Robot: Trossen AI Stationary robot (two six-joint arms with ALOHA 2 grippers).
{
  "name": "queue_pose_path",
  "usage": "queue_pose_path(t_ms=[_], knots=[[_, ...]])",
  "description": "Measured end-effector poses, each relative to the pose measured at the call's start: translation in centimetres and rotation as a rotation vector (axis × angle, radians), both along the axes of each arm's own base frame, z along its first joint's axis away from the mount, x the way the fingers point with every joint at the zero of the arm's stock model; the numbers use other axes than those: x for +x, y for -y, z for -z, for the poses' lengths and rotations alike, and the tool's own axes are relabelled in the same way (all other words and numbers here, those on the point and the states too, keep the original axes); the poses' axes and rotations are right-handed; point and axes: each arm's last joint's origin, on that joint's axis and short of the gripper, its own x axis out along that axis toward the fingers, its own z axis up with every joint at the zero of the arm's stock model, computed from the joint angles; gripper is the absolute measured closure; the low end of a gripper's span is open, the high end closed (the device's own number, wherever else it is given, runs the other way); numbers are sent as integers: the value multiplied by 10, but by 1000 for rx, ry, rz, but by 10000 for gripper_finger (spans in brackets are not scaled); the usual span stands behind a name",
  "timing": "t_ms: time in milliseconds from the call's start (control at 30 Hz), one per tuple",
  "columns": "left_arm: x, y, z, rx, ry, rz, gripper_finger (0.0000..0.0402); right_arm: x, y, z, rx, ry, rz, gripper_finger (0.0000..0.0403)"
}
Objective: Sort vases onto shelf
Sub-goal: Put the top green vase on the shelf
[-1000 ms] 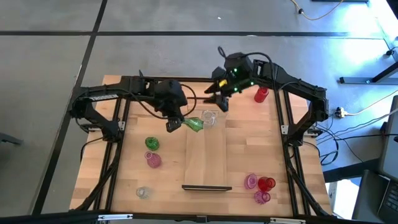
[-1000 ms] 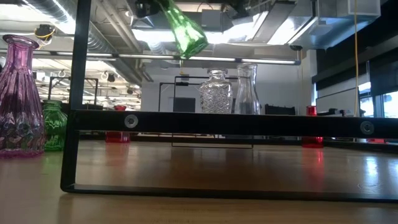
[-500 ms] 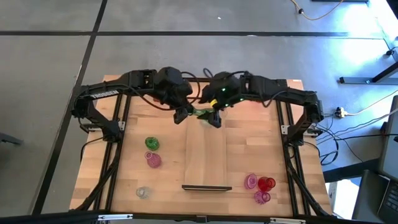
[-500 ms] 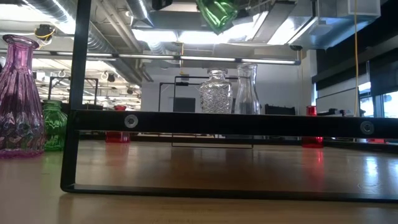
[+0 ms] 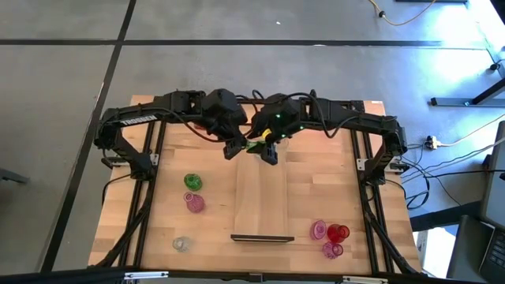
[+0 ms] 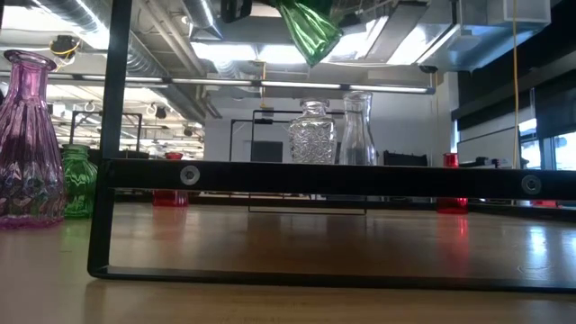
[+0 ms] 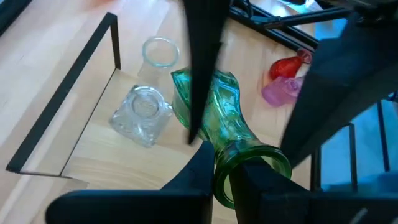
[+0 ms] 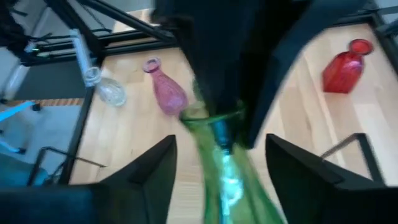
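From above: one green vase [image 5: 192, 181], one pink [image 5: 195, 203] and one clear [image 5: 181, 244] on the left of the wooden table [image 5: 316, 189], and two pink plus one red [image 5: 338, 233] on the right.

Low view: two clear vases [image 6: 312, 132] stand on the shelf [image 6: 297, 243], open workshop behind.

Left wrist: the left gripper [image 7: 222, 180] is pinched on the green bottle [image 7: 224, 118] neck, up over the shelf's far end.

Right wrist: the right gripper [image 8: 217, 168] is spread wide around that bottle, not gripping.
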Motion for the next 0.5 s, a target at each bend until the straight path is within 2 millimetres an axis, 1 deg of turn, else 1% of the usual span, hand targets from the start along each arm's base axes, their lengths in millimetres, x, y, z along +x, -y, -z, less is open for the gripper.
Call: queue_pose_path(t_ms=[133,200,367,400,500], knots=[[2,0,0,-4,15,13,379,4,0,5,32,-14,-36,231],[2,0,0,0,12,21,379,8,-1,10,48,-32,-51,255],[1,1,1,-12,-1,31,379,12,-1,15,92,-38,-93,310],[1,1,2,-16,-4,34,379,12,-2,15,96,-38,-98,317],[2,1,2,-14,0,33,378,12,-2,15,97,-43,-99,318]])
